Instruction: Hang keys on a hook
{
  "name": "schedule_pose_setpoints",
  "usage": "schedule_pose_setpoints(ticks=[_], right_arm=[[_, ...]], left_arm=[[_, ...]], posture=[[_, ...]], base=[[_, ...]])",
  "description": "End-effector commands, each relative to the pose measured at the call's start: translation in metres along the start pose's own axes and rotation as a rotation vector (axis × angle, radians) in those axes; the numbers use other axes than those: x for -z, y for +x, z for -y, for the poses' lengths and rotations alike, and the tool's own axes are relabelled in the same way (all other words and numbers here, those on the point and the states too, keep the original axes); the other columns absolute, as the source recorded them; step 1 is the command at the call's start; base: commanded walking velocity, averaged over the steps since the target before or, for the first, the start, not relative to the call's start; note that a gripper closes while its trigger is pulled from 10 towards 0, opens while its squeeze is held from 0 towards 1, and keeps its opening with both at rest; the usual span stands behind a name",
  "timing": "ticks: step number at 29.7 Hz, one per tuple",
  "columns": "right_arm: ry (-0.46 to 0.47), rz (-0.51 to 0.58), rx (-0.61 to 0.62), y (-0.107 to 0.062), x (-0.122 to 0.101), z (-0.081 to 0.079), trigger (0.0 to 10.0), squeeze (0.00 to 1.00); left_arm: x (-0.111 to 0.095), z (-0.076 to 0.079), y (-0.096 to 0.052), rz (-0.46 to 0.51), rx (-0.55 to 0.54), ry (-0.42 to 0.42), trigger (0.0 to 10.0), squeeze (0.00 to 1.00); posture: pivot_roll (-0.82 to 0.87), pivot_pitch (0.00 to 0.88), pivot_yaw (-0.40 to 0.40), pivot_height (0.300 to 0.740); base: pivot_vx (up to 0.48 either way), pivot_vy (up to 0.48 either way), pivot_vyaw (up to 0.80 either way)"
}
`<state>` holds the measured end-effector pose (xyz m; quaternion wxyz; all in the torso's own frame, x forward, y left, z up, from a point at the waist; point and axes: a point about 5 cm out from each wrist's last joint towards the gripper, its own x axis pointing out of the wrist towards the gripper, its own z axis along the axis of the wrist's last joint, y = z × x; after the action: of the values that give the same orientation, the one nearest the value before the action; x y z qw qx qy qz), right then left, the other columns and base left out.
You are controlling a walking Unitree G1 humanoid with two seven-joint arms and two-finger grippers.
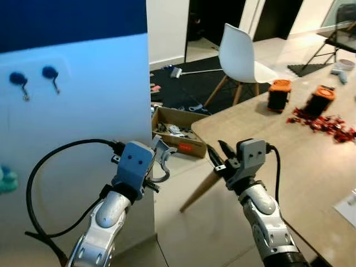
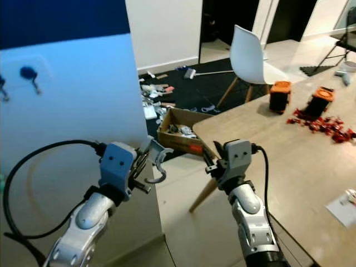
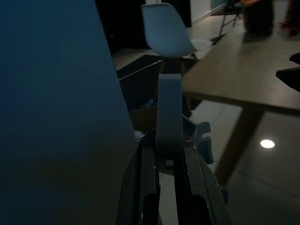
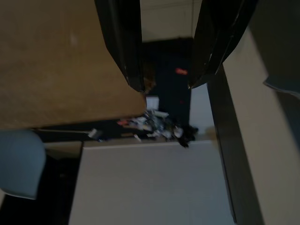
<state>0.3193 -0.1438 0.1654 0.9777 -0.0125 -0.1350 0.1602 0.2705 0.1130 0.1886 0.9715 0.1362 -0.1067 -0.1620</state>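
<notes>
Far left on the pale wall panel (image 1: pixel 83 83) I see 2 dark blue hooks (image 1: pixel 50 72), both bare. Nothing hung yet, so the task's main step is still open.

Left gripper (image 1: pixel 158 161) is raised in front of the panel's right edge, fingers clamped on a grey carabiner-style ring (image 1: pixel 162 156). The left wrist view shows the same piece pinched between the 2 black fingers (image 3: pixel 148 173), standing up out of the grip. I take that as the key holder; I can't make out actual keys on it. So pickup looks done, transport is partial: the ring sits well apart from the hooks, lower and to their right.

Right gripper (image 1: pixel 221 156) hovers over the corner of the wooden table (image 1: pixel 289 144), fingers spread, holding nothing. The right wrist view confirms the gap between its fingers.

Left to do, as I judge it: swing the left arm up and left toward the nearer hook, loop the ring over it, release.
</notes>
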Motion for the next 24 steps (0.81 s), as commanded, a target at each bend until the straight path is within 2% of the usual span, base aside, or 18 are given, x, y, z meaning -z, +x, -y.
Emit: schedule_pose_setpoints(ticks=[1, 11, 22, 24], right_arm=[[0.002, -0.017, -0.006, -0.0017, 0.0044, -0.0031, 10.0, 0.00], [-0.005, -0.016, -0.009, -0.0017, 0.0042, -0.0033, 10.0, 0.00], [-0.007, -0.016, -0.010, -0.0015, 0.0041, -0.0036, 10.0, 0.00], [-0.006, -0.016, -0.009, -0.0015, 0.0040, -0.0038, 10.0, 0.00]], left_arm=[[0.0021, 0.0001, -0.0026, -0.009, -0.001, -0.001, 10.0, 0.00], [0.0025, 0.0002, -0.0024, -0.011, -0.002, -0.002, 10.0, 0.00], [0.0029, -0.0003, -0.0026, -0.013, -0.004, -0.001, 10.0, 0.00], [0.0029, -0.0004, -0.0027, -0.013, -0.005, -0.001, 10.0, 0.00]], posture=[[0.14, 0.156, -0.033, 0.740], [0.14, 0.157, -0.033, 0.740], [0.14, 0.159, -0.033, 0.740], [0.14, 0.159, -0.033, 0.740]], base=[[-0.368, 0.000, 0.00], [-0.344, 0.000, 0.00], [-0.276, 0.000, 0.65], [0.000, 0.000, 0.76]])
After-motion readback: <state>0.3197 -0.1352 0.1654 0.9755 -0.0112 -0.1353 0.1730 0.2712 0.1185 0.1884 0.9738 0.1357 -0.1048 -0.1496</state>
